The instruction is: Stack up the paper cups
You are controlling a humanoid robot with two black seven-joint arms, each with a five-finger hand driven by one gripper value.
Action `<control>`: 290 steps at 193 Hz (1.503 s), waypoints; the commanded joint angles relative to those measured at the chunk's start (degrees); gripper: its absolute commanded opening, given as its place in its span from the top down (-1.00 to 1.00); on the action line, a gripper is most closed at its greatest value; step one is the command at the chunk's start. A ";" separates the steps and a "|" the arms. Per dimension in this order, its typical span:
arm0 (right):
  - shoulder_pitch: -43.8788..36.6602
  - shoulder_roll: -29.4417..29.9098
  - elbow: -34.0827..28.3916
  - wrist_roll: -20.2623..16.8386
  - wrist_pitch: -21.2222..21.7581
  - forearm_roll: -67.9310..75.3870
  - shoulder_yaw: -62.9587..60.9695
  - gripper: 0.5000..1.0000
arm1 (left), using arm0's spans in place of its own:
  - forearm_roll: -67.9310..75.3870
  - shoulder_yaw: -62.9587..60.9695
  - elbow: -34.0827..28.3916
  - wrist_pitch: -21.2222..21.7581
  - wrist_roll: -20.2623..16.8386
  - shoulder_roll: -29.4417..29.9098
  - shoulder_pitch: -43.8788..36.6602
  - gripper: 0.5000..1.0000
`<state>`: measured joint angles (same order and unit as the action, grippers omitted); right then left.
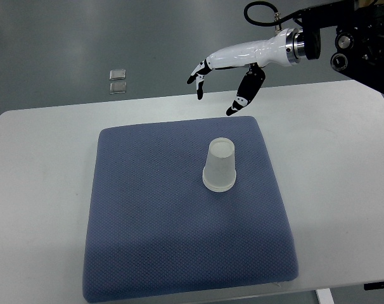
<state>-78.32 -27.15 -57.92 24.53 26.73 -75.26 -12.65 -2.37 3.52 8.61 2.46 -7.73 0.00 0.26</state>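
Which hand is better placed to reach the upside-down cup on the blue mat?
Right. The right hand hovers open above the far edge of the blue mat, beyond the cup. The left arm is out of view.

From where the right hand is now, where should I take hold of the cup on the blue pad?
Grip the cup around its side wall, near mid-height. It stands upside down on the blue pad, rim down, so there is no open mouth to hook. The right hand hangs open beyond it, so coming down from the far right side looks simplest.
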 commanded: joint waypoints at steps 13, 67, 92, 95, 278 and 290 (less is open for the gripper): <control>5.19 3.25 6.32 -0.01 -2.82 10.74 -4.31 -0.59 | 0.00 0.00 0.00 0.00 0.00 0.00 0.00 -1.00; 11.52 9.49 19.60 0.78 -9.07 34.92 -6.68 -0.59 | 0.00 0.00 0.00 0.00 0.00 0.00 0.00 -1.00; 14.42 10.19 21.18 0.78 -13.55 40.54 -9.23 -0.59 | 0.00 0.00 0.00 0.00 0.00 0.00 0.00 -1.00; 14.69 10.28 21.44 0.78 -13.90 40.72 -9.41 -0.59 | 0.00 0.00 0.00 0.00 0.00 0.00 0.00 -1.00; 26.46 19.68 22.68 0.87 -27.52 72.97 -18.20 -0.65 | 0.00 0.00 0.00 0.00 0.00 0.00 0.00 -1.00; 26.55 19.68 22.68 0.87 -27.61 72.97 -18.20 -0.65 | 0.00 0.00 0.00 0.00 0.00 0.00 0.00 -1.00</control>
<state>-51.92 -7.48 -35.24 25.36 -0.73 -2.18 -30.82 -2.37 3.52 8.61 2.46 -7.73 0.00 0.26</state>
